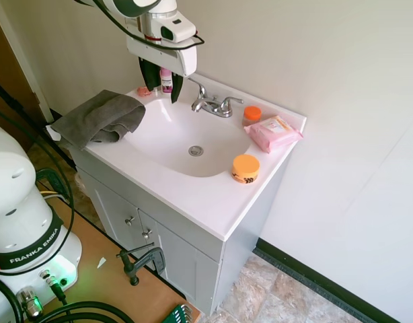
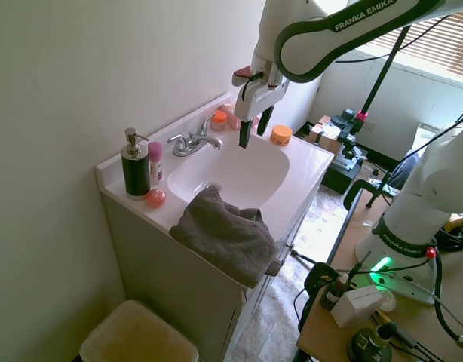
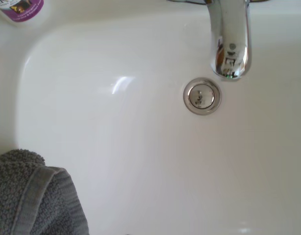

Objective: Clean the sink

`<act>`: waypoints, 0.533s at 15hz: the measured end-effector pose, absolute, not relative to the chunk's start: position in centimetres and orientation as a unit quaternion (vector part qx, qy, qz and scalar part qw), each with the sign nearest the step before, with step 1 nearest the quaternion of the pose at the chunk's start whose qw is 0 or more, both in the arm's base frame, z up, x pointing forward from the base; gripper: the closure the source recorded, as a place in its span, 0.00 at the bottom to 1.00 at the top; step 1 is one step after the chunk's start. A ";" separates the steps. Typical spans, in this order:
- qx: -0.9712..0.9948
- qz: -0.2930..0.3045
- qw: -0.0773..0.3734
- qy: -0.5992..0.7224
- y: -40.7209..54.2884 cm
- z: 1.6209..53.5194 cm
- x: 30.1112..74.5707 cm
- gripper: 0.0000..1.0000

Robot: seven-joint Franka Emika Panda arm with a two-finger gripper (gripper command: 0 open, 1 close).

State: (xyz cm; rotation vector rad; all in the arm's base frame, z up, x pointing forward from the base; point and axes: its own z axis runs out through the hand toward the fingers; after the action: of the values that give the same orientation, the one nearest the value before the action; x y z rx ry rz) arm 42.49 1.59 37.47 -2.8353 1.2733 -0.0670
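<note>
The gripper (image 2: 254, 132) hangs above the sink (image 1: 167, 138) with fingers spread and empty, well apart from the grey towel (image 1: 99, 119) draped over the rim.

A home bathroom is shown: a white sink (image 1: 167, 138) with chrome faucet (image 1: 213, 104) set in a vanity at frame centre, a soap dispenser (image 2: 134, 164) and towel (image 2: 230, 234) on it.
</note>
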 end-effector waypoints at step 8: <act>-0.916 -0.086 0.033 0.390 15.1 34.0 39.4 0.00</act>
State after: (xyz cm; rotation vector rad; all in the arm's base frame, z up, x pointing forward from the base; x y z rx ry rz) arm 39.37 15.09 33.97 -2.8195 1.1988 -0.2638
